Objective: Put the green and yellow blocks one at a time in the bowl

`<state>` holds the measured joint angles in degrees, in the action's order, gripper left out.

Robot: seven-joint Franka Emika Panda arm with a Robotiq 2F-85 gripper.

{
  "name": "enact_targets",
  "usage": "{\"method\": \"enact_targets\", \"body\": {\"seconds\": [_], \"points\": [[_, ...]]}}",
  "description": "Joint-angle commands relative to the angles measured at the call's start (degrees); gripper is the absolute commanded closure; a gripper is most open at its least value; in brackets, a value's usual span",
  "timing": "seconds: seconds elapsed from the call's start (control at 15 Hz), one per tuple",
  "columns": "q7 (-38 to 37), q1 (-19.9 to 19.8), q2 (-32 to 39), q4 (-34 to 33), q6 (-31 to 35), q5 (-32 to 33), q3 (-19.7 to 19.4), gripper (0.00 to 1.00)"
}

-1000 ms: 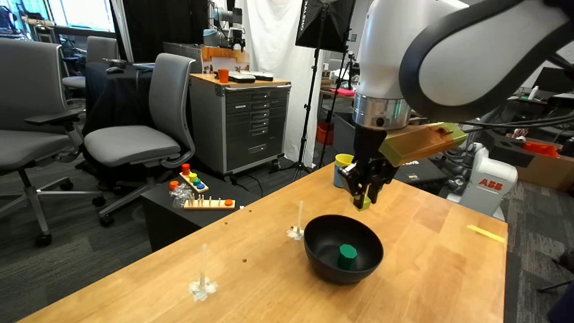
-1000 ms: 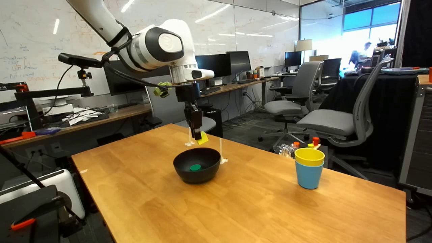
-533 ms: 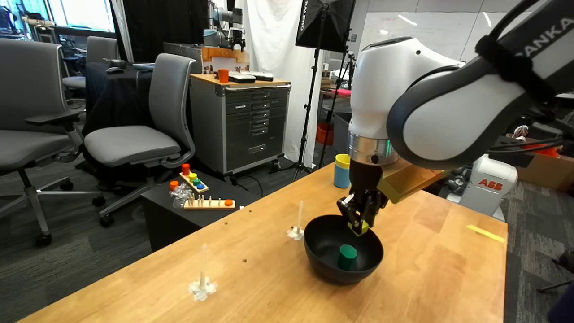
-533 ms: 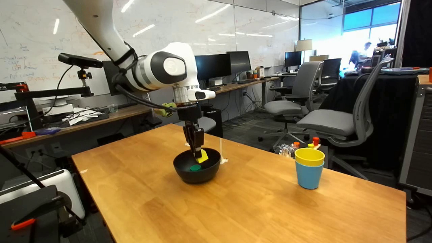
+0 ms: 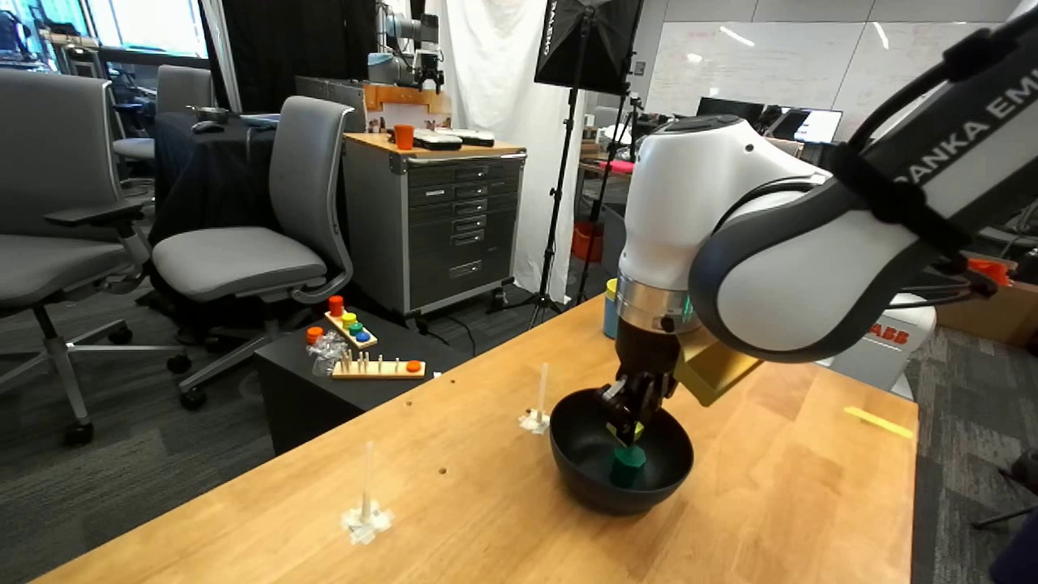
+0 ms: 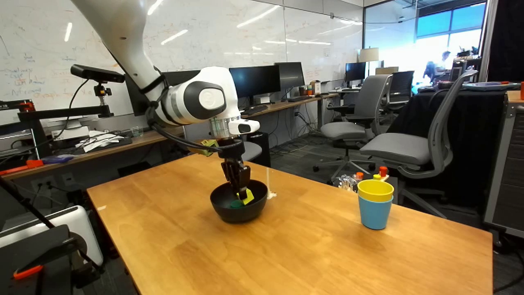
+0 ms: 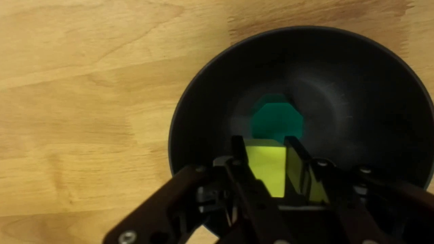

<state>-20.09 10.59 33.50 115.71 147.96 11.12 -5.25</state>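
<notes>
The gripper is pinching the yellow block, likely to join the green block in the bowl beneath.

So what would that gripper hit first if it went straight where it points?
Probably the green block, just past the yellow block the gripper holds; depth is unclear, so they might slip beside it and meet the bowl first.
</notes>
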Motion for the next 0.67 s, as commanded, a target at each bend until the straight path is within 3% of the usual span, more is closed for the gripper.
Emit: {"method": "enact_targets", "body": {"seconds": [0.0, 0.07, 0.33, 0.47, 0.6], "points": [[2.75, -0.05, 0.76, -0.71, 1.28, 0.19, 0.13, 0.57], [3.03, -0.02, 0.77, -0.72, 1.26, 0.23, 0.05, 0.41], [3.68, 0.0, 1.01, -0.79, 1.01, 0.19, -0.06, 0.12], [3.9, 0.11, 1.01, -0.79, 0.92, 0.27, -0.1, 0.0], [3.75, 0.66, 0.69, -0.8, 0.35, 0.93, -0.59, 0.0]]}}
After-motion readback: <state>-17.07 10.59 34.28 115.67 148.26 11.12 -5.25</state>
